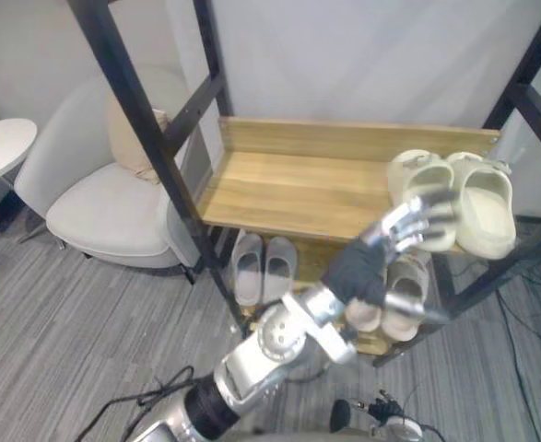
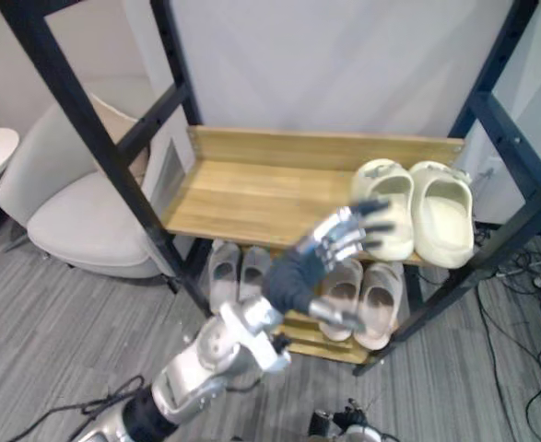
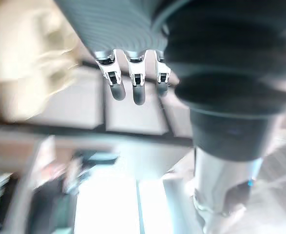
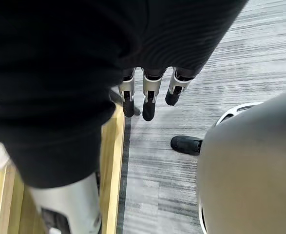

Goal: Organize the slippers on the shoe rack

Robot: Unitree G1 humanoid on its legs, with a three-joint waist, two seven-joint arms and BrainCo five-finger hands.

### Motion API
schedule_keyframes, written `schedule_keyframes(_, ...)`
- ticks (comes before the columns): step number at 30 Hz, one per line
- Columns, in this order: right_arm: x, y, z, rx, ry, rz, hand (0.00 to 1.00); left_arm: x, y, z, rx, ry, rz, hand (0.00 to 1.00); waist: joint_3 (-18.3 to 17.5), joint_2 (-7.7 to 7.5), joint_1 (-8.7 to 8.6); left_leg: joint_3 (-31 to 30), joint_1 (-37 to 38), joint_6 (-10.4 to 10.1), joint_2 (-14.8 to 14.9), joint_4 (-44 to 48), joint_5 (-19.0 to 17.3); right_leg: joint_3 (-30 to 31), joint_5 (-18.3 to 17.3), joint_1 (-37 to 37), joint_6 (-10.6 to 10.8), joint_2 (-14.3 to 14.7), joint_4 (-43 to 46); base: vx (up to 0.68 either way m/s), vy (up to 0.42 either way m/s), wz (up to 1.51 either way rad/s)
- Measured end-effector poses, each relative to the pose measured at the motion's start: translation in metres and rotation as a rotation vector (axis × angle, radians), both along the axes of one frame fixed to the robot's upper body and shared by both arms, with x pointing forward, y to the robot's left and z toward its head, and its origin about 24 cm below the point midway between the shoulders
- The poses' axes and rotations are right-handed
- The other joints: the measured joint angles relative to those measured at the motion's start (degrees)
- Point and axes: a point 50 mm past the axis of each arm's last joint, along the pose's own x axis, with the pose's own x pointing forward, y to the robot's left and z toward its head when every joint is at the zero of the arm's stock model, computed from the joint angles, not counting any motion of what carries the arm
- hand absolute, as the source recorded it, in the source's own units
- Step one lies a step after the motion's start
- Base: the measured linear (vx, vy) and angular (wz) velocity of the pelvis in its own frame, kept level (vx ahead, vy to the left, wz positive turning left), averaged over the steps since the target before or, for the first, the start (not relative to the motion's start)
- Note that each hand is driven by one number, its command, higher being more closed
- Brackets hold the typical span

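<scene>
The cream slippers (image 1: 482,207) sit side by side at the right end of the shoe rack's (image 1: 132,101) upper wooden shelf (image 1: 288,184). Below it, grey slippers (image 1: 248,267) stand on the left and beige slippers (image 2: 378,299) on the right. The left hand (image 1: 401,230) hovers before the cream pair, fingers spread and holding nothing. The right hand (image 4: 150,92) hangs over the grey floor (image 4: 181,195), fingers relaxed and empty. A white armchair (image 1: 104,203) stands to the rack's left.

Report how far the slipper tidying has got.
Done: the cream clog slippers sit paired on the wooden top shelf; grey slippers and beige slippers sit paired below. In hand: nothing; the left hand hovers open before the cream pair, the right hand open too. Left: apparently little.
</scene>
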Motion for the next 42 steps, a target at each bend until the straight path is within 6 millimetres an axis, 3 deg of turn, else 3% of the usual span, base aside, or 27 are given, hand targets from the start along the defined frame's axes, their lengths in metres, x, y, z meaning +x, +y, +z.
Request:
schedule_keyframes(1,0.000,0.000,0.000,-0.003,0.002,0.008,0.00,0.000,0.002,-0.012,0.038,0.034,0.003,0.00,-0.2,0.08,-0.03,0.0,0.1,-0.1,0.1,-0.2,0.0,0.0,0.0,0.0,0.0,0.1,0.0,0.02,-0.013,-0.03)
schedule_keyframes(2,0.000,0.002,0.000,-0.006,0.004,0.028,0.00,0.001,0.007,-0.039,0.122,0.115,0.025,0.00,-0.2,0.10,-0.03,0.0,0.4,-0.3,0.2,-0.4,0.2,0.1,-0.1,0.1,-0.1,0.3,0.0,0.00,0.000,0.00)
schedule_keyframes(5,0.002,0.005,0.000,-0.007,0.003,0.059,0.00,0.000,0.027,-0.096,0.337,0.247,0.092,0.00,-0.2,-0.04,-0.14,0.0,0.9,-0.7,0.7,-0.9,0.3,0.0,-0.1,0.3,-0.2,0.8,-0.2,0.02,-0.029,-0.03)
schedule_keyframes(6,0.002,0.006,0.000,-0.006,0.002,0.061,0.00,0.001,0.042,-0.123,0.445,0.318,0.142,0.00,-0.1,-0.19,-0.15,0.0,1.2,-1.0,1.0,-1.5,0.5,0.0,-0.2,0.3,-0.3,1.1,-0.2,0.03,-0.031,-0.02)
schedule_keyframes(8,0.003,0.007,0.000,-0.004,0.002,0.064,0.00,0.001,0.065,-0.150,0.554,0.396,0.217,0.00,0.1,-0.54,-0.16,0.1,1.9,-1.3,1.4,-1.8,0.7,0.0,-0.3,0.7,-0.5,1.6,-0.2,0.05,-0.034,-0.02)
schedule_keyframes(9,0.003,0.008,0.000,-0.004,0.000,0.065,0.00,0.003,0.090,-0.172,0.679,0.445,0.310,0.00,0.5,-1.08,-0.25,0.0,2.3,-1.5,1.9,-1.8,0.7,-0.4,-0.6,1.2,-0.8,1.8,-0.3,0.04,-0.030,0.01)
schedule_keyframes(10,0.003,0.008,0.000,-0.004,0.000,0.065,0.00,0.003,0.093,-0.174,0.690,0.453,0.323,0.00,0.5,-1.09,-0.26,0.0,2.4,-1.6,1.9,-1.9,0.7,-0.5,-0.6,1.2,-0.8,1.8,-0.3,0.02,-0.032,0.04)
schedule_keyframes(15,0.005,0.014,-0.001,0.010,-0.004,0.046,0.00,-0.011,0.166,-0.218,0.959,0.659,0.596,0.00,1.6,-3.06,-0.32,0.0,3.1,-2.2,2.8,-2.4,0.7,-1.0,-1.1,1.9,-1.3,2.6,-0.4,0.00,-0.011,0.02)
schedule_keyframes(18,0.005,0.013,0.000,0.010,-0.005,0.035,0.00,-0.023,0.188,-0.229,1.051,0.740,0.693,0.00,1.8,-2.93,-0.41,0.0,3.8,-2.3,2.8,-2.6,0.6,-0.9,-1.3,2.0,-1.1,2.7,-0.4,0.05,0.012,-0.02)
schedule_keyframes(23,0.007,0.012,0.000,0.017,-0.013,0.004,0.00,-0.025,0.204,-0.230,1.079,0.768,0.795,0.00,2.3,-2.85,-0.41,0.2,3.8,-2.6,2.8,-2.5,0.4,-0.7,-1.3,2.2,-1.1,2.7,-0.4,0.00,0.007,-0.02)
schedule_keyframes(34,0.011,0.011,0.001,0.021,-0.025,-0.022,0.00,-0.051,0.211,-0.242,1.071,0.929,0.868,0.00,3.3,-2.42,-0.41,0.9,4.8,-3.1,3.8,-2.3,0.0,-0.1,-1.6,2.9,-1.4,3.6,-0.4,0.00,0.001,-0.03)
schedule_keyframes(38,0.011,0.011,0.001,0.018,-0.025,-0.017,0.00,-0.061,0.215,-0.246,1.065,0.985,0.888,0.00,3.6,-2.11,-0.61,-2.1,4.2,-3.4,3.6,-1.8,0.3,-3.3,-2.2,4.2,-1.5,3.2,0.0,-0.01,-0.005,0.40)
schedule_keyframes(42,0.020,0.009,0.004,0.010,-0.044,-0.003,0.00,-0.050,0.208,-0.242,1.024,0.955,0.899,0.00,5.0,-1.72,0.49,-7.4,-1.5,-4.5,1.9,-1.2,4.1,-9.4,-3.1,2.6,-1.7,1.5,0.6,-0.06,-0.023,0.95)
